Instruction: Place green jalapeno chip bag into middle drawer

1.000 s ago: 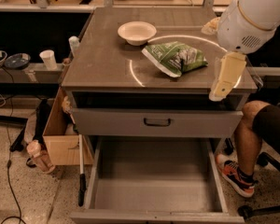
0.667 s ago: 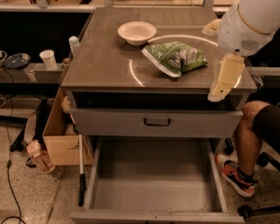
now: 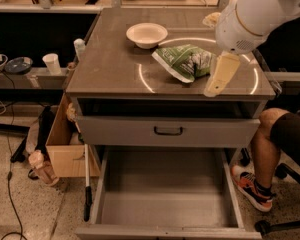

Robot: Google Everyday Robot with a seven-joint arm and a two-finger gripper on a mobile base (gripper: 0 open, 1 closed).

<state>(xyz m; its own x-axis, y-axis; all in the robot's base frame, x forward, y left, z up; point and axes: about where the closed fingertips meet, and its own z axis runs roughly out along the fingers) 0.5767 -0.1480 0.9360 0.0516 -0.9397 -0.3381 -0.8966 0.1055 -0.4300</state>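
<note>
Green foil jalapeno chip bag (image 3: pixel 184 61) on grey tabletop (image 3: pixel 110 59) | cream end effector (image 3: pixel 217 80) by its right edge, grip open | nxt: pinch mid-bag, lower into open grey metal middle drawer (image 3: pixel 165 191).

A cream bowl (image 3: pixel 146 34) sits on the tabletop (image 3: pixel 110 69); a cardboard box (image 3: pixel 70 159) stands left.

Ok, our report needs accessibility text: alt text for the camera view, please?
A green jalapeno chip bag lies on the grey cabinet top beside a cream bowl, with the robot's tool close beside the bag. Below, the middle drawer stands pulled open.
</note>
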